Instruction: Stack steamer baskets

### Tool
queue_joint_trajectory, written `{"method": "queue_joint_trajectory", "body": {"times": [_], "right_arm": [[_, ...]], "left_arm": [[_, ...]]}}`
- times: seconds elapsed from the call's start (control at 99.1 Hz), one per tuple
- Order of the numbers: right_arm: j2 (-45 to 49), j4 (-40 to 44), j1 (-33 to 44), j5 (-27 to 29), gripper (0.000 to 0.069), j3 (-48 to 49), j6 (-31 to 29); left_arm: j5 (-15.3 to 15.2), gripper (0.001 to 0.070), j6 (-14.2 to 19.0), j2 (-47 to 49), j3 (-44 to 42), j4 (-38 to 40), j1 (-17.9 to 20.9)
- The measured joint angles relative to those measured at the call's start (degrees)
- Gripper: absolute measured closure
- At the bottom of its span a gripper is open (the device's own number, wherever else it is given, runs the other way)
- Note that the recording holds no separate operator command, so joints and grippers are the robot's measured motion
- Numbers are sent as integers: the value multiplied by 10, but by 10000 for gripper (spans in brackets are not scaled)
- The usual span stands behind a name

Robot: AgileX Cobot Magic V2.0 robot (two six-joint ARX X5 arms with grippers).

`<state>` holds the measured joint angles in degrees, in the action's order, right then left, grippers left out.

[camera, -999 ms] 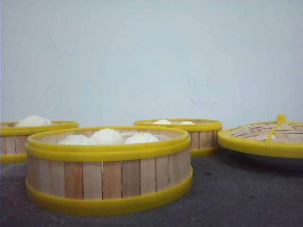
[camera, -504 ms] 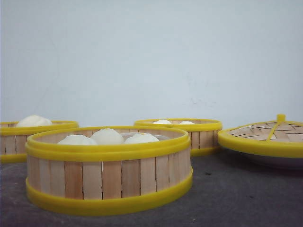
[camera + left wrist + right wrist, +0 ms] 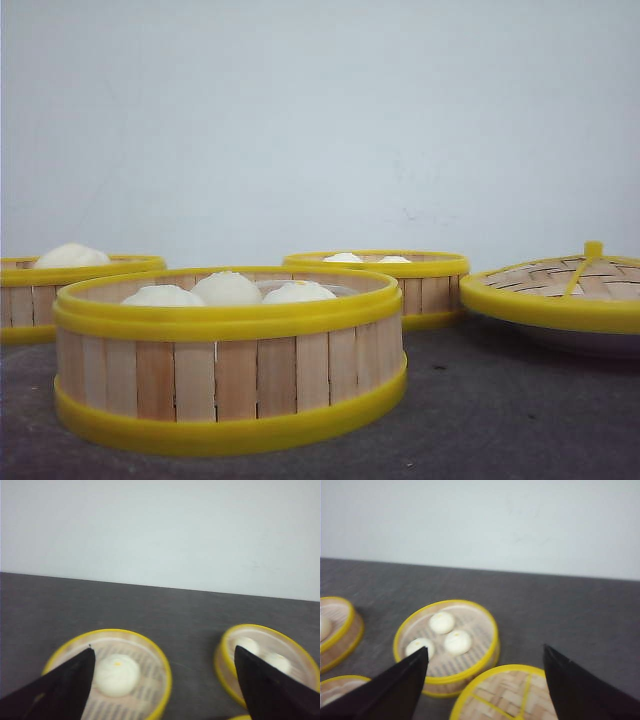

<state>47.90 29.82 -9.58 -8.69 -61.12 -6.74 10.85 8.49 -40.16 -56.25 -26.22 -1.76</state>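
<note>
Nothing has moved since the earlier frame. I see three steamer baskets apart on the tabletop [image 3: 500, 410]: front basket [image 3: 230, 362] lower centre, left basket [image 3: 70, 285], back basket [image 3: 385, 280]. Both tools, left [image 3: 162, 680] and right [image 3: 485, 680], hang open. Light, stiff; I'd grip opposite rims.

Pale wooden-slat steamer baskets [image 3: 230, 360], glossy yellow plastic rims; matt grey table [image 3: 500, 410].
</note>
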Motion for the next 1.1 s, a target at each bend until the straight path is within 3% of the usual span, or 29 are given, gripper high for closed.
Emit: {"method": "queue_joint_trajectory", "body": {"times": [0.182,0.474,0.676,0.968,1.099], "right_arm": [[136,24,-20,-18,236,-74,-17],[386,38,-25,-18,238,-211,-23],[530,31,-25,-15,286,-268,-25],[638,-19,-25,14,291,-281,-27],[664,-31,-25,14,337,-281,-32]], "left_arm": [[42,162,1,0,0,-5,-22],[57,162,9,0,0,-30,-65],[59,162,12,0,0,-58,-94],[59,162,12,0,0,-66,-114],[59,162,12,0,0,-66,-116]]}}
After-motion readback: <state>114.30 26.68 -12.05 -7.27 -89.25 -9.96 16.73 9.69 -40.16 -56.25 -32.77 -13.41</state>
